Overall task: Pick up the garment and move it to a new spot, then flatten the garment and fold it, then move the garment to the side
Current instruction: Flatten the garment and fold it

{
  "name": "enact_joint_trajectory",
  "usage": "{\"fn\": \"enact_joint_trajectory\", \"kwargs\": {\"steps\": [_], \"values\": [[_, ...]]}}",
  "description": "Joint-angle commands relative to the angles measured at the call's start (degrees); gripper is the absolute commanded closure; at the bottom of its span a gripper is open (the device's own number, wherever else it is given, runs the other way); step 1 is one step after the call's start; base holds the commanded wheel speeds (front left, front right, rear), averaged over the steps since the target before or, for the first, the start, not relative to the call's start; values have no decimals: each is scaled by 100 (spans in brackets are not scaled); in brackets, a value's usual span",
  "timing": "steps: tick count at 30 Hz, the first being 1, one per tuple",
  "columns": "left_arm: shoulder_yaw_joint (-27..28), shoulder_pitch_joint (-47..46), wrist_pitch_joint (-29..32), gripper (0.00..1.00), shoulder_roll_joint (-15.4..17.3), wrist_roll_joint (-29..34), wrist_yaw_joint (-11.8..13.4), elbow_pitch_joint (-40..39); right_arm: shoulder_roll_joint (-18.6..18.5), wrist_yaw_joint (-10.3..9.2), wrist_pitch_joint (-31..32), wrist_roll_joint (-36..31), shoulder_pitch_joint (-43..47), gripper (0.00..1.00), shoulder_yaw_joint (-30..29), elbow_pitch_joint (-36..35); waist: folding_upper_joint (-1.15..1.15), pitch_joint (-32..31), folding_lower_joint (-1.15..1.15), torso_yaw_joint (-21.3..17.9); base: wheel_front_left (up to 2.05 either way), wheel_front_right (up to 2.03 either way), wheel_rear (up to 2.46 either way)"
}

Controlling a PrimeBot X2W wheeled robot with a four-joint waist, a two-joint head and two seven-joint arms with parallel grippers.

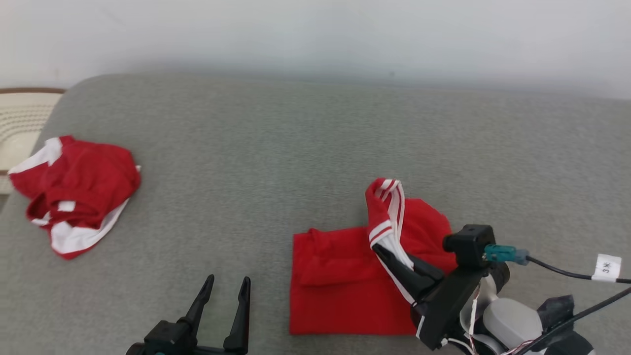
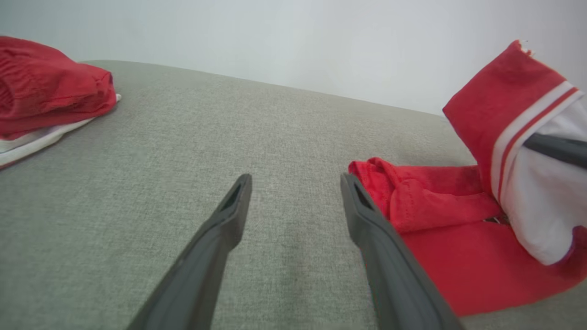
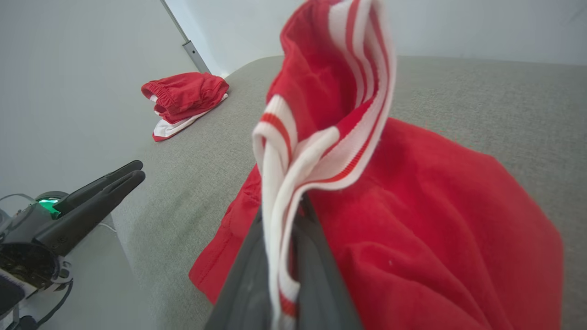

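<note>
The garment (image 1: pixel 340 286), red with white striped trim, lies partly flat on the grey cushioned surface (image 1: pixel 305 148) at the centre right. My right gripper (image 1: pixel 389 256) is shut on its white striped edge (image 3: pixel 321 156) and holds that edge lifted above the rest of the cloth (image 3: pixel 435 206). From the left wrist the garment (image 2: pixel 458 270) lies just right of my fingers, with its raised flap (image 2: pixel 509 105) above. My left gripper (image 1: pixel 227 281) stands open and empty over bare grey fabric near the front edge, left of the garment.
A second red and white garment (image 1: pixel 74 190) lies crumpled at the far left of the surface, near its edge. A pale woven thing (image 1: pixel 19 123) sits beyond that edge. A plain wall (image 1: pixel 315 34) runs behind. A cable with a white tag (image 1: pixel 607 267) trails from my right wrist.
</note>
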Motion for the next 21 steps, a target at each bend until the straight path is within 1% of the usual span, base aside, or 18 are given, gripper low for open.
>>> {"fn": "enact_joint_trajectory", "kwargs": {"steps": [1,4,5,11,12,13,14,17,21], "values": [[25,74,-6,0,6,-25,38,23,65,0,-17,51,-117,100,107,134,0,-5,0,458,0,0,0],[48,173,-6,0,5,-41,47,33,116,0,-66,110,-154,100,245,401,0,-11,0,699,0,0,0],[48,173,-6,0,5,-41,47,33,116,0,-66,110,-154,100,245,401,0,-11,0,699,0,0,0],[56,291,-5,0,4,-73,49,17,282,0,-117,246,-278,100,488,802,0,2,0,980,0,0,0],[50,293,-6,0,2,-77,45,7,303,0,-156,277,-307,63,472,897,0,11,0,1002,0,0,0],[43,305,-6,0,3,-77,50,3,328,0,-202,284,-353,21,465,964,0,14,0,1015,0,0,0],[40,314,-6,0,3,-81,60,-4,370,0,-314,329,-390,0,413,1007,0,19,0,1021,0,0,0],[79,316,-6,0,4,-77,78,-30,394,0,-565,493,-428,0,274,1030,0,32,0,970,0,0,0],[126,281,-6,0,5,-47,105,-63,215,0,-816,656,-427,0,3,890,0,36,0,801,0,0,0]]}}
